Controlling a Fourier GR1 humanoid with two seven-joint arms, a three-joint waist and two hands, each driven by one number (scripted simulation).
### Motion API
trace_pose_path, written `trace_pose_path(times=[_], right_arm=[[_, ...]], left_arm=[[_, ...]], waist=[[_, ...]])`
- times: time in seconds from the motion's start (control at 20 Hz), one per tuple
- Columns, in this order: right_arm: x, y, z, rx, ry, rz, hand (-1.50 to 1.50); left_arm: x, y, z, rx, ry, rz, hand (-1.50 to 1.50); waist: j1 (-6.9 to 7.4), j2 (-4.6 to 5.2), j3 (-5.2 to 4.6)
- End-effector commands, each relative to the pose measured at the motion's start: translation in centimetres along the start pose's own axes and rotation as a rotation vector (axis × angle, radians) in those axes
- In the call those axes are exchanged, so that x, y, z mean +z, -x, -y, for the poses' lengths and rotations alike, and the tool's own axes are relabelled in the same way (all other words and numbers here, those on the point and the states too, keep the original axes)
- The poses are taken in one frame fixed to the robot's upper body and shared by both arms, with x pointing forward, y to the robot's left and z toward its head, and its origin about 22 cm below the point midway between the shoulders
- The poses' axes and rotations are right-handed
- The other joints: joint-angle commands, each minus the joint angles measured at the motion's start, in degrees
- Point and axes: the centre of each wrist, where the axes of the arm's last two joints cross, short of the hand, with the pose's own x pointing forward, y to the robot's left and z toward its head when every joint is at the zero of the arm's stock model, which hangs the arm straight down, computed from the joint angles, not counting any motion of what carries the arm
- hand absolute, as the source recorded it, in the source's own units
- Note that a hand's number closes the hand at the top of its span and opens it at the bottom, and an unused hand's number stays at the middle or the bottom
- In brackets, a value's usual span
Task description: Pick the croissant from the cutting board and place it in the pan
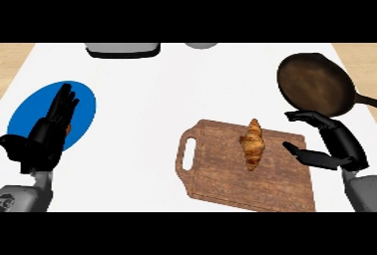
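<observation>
Head view
Croissant (252, 143): lies on the cutting board (221, 174), upper middle of the wood, long axis running roughly up and down the view; nothing touches it.
Cutting board: sits on the white counter (162, 99), handle slot toward the view's left, its far right corner close under the pan.
Pan (315, 83): dark, rests on the counter at upper right, handle (364, 101) pointing off to the right edge; its inside shows nothing in it.
Right hand (327, 147): over the right edge of the board, just beside the croissant but apart from it; thumb low and fingers above, spread into a wide curved mouth that faces the pastry and holds nothing.
Left hand (48, 134): at the view's left over a blue plate (83, 107), fingers straight and pointing up, holding nothing, resting. A small orange patch shows beside its fingers; what it is cannot be told.
Far edge: a grey vessel (123, 49) and a smaller grey round thing (201, 45) are cut off by the top of the scene.
Done so far: as I judge it, only the approach; the right hand is lined up beside the croissant.
Still to do: close on the croissant, lift it off the board, carry it the short way up and right over the pan, and set it inside.
Progress: early, with no pick made yet.
</observation>
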Motion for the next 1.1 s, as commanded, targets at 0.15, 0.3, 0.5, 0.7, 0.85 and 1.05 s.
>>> trace_pose_path(times=[0.15, 0.3, 0.5, 0.7, 0.85, 1.05], right_arm=[[4.8, -1.6, 5.9, 0.316, 0.122, 0.119, -1.5], [4.2, -6.1, 7.6, 0.404, -0.03, 0.069, -1.5], [2.3, -10.7, 11.1, 0.585, -0.13, -0.038, -1.5], [-0.5, -16.4, 9.0, 0.596, -0.176, -0.081, -1.5], [-1.6, -16.9, 7.8, 0.626, -0.142, -0.072, -1.5], [-3.1, -16.7, 4.6, 0.686, -0.14, -0.064, -1.5]], left_arm=[[-0.6, -0.1, 0.1, 0.045, -0.027, 0.002, 0.0], [-1.0, -1.2, 0.9, 0.045, -0.027, -0.023, 0.0], [-1.8, -1.3, 1.8, 0.04, 0.002, -0.012, 0.0], [-2.8, -1.0, 2.5, 0.038, -0.011, -0.001, 0.0], [-3.3, -1.8, 2.1, 0.053, 0.006, -0.009, 0.0], [-3.0, -2.6, 0.9, 0.036, 0.004, 0.0, 0.0]], waist=[[-0.2, -0.41, -0.09], [-0.51, -0.65, -0.17], [0.08, -0.37, -0.19], [0.31, -0.29, -0.2], [0.91, -0.19, -0.09], [1.22, -0.19, -0.07]])
